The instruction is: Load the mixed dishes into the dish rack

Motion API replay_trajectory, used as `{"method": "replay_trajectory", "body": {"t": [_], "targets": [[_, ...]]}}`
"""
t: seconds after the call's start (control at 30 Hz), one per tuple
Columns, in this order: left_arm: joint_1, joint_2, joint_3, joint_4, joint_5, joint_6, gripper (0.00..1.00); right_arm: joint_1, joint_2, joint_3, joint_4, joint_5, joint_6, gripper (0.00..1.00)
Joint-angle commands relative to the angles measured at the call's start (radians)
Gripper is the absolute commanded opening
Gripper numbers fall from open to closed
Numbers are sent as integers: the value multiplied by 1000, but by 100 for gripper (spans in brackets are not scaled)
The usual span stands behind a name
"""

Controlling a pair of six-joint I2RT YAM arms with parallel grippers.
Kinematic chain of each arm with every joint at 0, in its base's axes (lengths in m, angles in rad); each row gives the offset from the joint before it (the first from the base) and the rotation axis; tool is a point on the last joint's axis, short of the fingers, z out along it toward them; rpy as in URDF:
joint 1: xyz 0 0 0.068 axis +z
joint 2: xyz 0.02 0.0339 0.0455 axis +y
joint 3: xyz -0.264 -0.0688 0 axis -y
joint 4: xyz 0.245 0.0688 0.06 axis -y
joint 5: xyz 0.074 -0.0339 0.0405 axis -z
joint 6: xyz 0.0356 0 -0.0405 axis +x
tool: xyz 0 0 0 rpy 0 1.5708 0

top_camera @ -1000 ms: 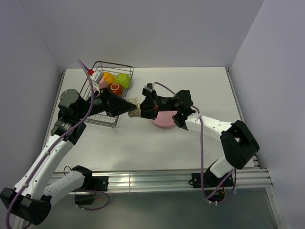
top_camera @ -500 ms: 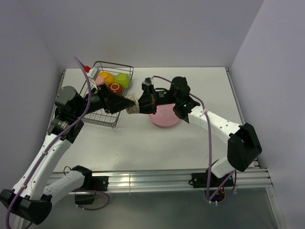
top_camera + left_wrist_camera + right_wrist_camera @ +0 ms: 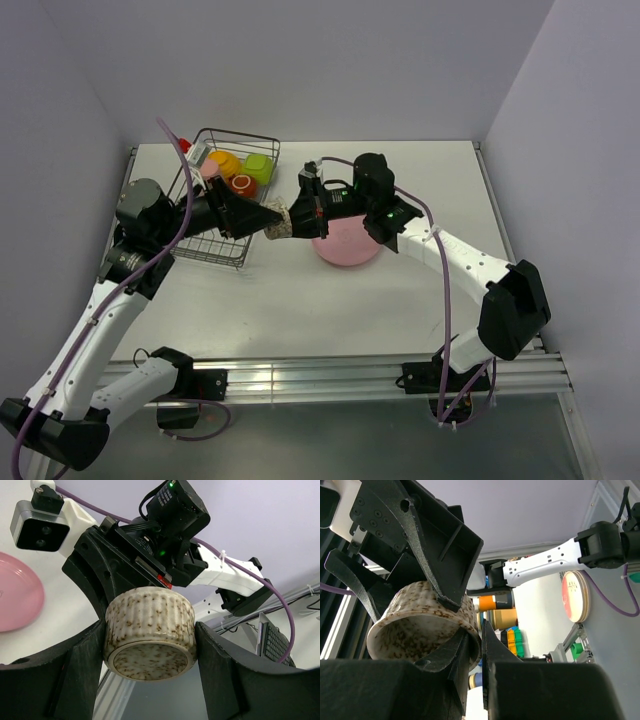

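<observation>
Since a second ago the right arm has swung its wrist off the pink plate [image 3: 348, 245], now mostly uncovered, and the meeting point of the two arms has crept slightly far; small grey-brown dish [image 3: 150, 625] hangs in the air just right of the dish rack [image 3: 214, 254], left of the plate, above the table [image 3: 300, 300]; left gripper [image 3: 150, 642] fingers spread wide, clamped on the dish's ribbed sides; right gripper [image 3: 476, 632] fingers nearly closed, apparently pinching the dish's rim wall; both arms hold one piece. Risks: arms tugging against each other could twist the dish loose; round glazed wall may slide out of the left fingers once the right lets go; a fall would land on the table beside the rack, perhaps against its wire side. Hard to read: from above the dish is mostly covered by both wrists; the rim between the right fingers is partly hidden, so that grip is a judgement; the left arm hides much of the rack floor, free slots unknown.
</observation>
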State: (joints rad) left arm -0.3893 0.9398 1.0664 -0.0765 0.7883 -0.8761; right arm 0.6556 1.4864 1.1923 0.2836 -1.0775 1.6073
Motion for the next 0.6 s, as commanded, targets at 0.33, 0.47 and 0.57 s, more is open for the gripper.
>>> {"method": "replay_trajectory", "body": {"t": [0.33,0.47,0.57], "targets": [[-25,-12,-36,17,66,19,99,16,-63,-16,199,100,143,0],[-26,-30,-37,3,43,31,99,15,-69,-34,200,103,143,0],[-25,-30,-22,-32,28,49,98,15,-83,-60,200,103,141,0]]}}
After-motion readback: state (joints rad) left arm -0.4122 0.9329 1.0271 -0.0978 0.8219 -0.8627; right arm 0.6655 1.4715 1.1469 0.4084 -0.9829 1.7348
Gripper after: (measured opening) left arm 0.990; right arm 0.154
